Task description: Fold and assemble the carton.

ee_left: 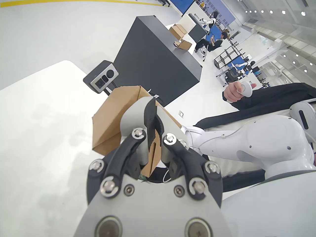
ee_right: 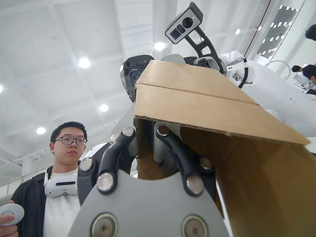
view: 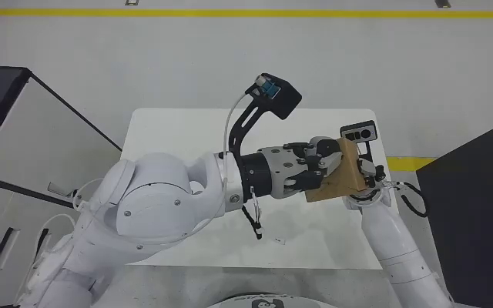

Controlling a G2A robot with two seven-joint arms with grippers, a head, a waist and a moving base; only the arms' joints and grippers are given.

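A brown cardboard carton (view: 340, 175) is held up above the right end of the white table (view: 177, 131), between both arms. My left gripper (view: 326, 159) comes in from the left and is shut on one carton panel; in the left wrist view the panel's edge runs between its fingers (ee_left: 151, 122), with the carton (ee_left: 111, 114) beyond them. My right gripper (view: 369, 183) is at the carton's right side. In the right wrist view it (ee_right: 145, 134) is shut on a thin carton wall, and the folded carton (ee_right: 197, 99) stretches over it, a seam across its upper face.
A tall black cabinet (view: 462, 200) stands just off the table's right edge, close to the right arm. A black frame (view: 23, 100) stands off the left side. The bare tabletop (ee_left: 37, 114) lies below and to the left of the carton.
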